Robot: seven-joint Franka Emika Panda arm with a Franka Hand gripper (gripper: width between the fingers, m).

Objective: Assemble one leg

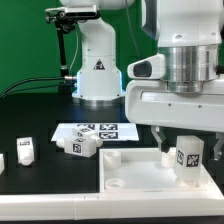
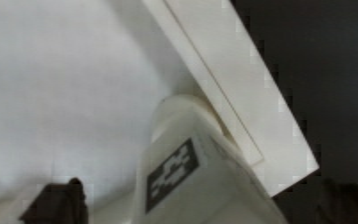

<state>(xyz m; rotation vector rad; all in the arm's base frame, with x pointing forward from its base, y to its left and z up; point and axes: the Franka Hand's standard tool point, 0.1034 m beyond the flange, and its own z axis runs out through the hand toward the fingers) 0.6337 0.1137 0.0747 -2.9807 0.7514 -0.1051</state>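
My gripper (image 1: 187, 152) is open around a leg (image 1: 188, 160), a chunky white peg with a black-and-white tag, and the leg is upright. The leg is down at the far right part of the large flat white panel (image 1: 130, 185) in the exterior view, close to the panel's rim. In the wrist view the leg (image 2: 194, 165) fills the space between my dark fingers (image 2: 55, 203), with the panel's flat face (image 2: 69, 80) and raised rim (image 2: 229, 75) behind it. The leg's lower end touches the panel.
Two more legs lie beside the marker board (image 1: 100, 130), and one more leg (image 1: 27, 151) is further toward the exterior view's left. A further white part (image 1: 2, 160) shows at that edge. The arm's base (image 1: 97, 65) stands behind.
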